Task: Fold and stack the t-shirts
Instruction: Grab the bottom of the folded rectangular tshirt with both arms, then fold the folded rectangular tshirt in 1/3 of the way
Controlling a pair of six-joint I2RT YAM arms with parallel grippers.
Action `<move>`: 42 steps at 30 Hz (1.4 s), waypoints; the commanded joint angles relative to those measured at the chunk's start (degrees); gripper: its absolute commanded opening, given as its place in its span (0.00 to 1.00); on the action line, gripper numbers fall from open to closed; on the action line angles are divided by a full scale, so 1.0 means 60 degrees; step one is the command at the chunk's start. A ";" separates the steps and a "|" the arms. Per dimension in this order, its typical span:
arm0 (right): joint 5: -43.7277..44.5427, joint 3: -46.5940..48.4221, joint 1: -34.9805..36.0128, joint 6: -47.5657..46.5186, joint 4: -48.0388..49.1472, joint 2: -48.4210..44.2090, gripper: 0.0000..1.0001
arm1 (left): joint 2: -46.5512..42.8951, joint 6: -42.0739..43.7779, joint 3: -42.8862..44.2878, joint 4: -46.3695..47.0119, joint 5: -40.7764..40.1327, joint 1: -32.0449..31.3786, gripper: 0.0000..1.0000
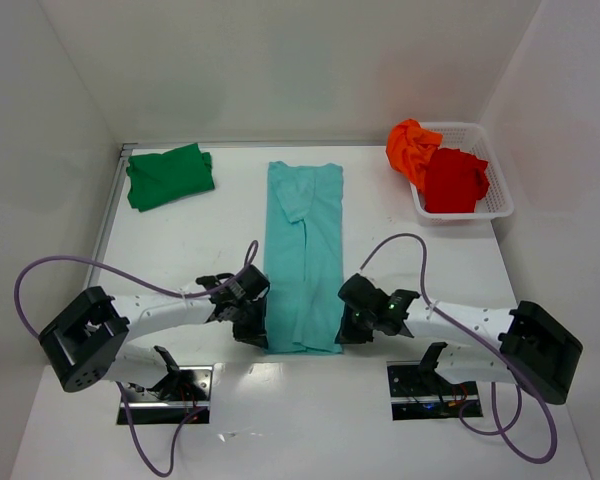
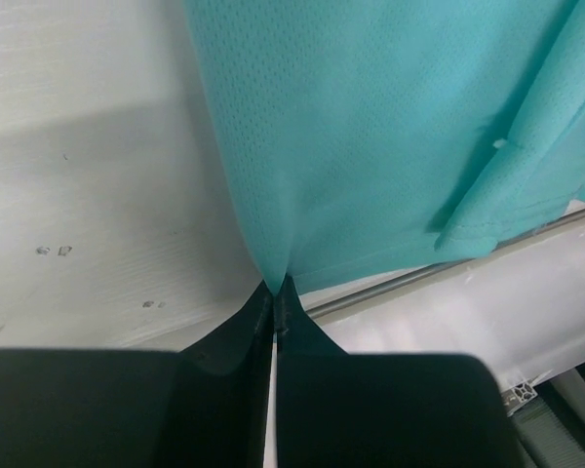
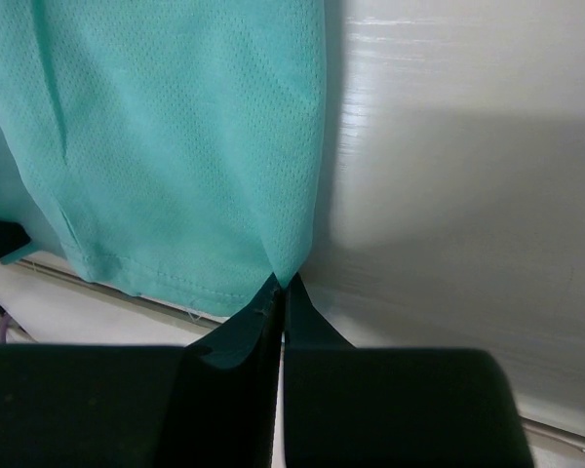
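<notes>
Since left fingers (image 2: 274,304) and right fingers (image 3: 281,297) each pinch a hem corner of the teal t-shirt (image 1: 305,250), best lift both evenly, hem taut, toward collar.

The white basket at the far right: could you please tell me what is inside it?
A crumpled orange t-shirt, spilling over the left rim of the basket, and a red t-shirt. Anything beneath them is covered.

We count four t-shirts: teal shirt (image 1: 305,255), green shirt (image 1: 170,176), orange shirt (image 1: 410,148), red shirt (image 1: 454,180); one basket (image 1: 500,196); two arms (image 1: 165,315) (image 1: 470,322).
</notes>
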 commanded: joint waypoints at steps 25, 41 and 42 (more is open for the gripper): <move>0.0854 0.4062 -0.2968 -0.3319 -0.0160 0.1758 0.00 | 0.2207 0.3361 0.5095 -0.1371 -0.0032 0.2240 0.00; 0.0692 0.6670 -0.4521 -0.4463 0.0294 0.4396 0.01 | 0.5414 0.4768 0.8128 -0.1547 0.0818 0.3633 0.00; 0.0692 0.6802 -0.4608 -0.4463 0.0396 0.4513 0.01 | 0.5518 0.4870 0.8230 -0.1547 0.0818 0.3734 0.00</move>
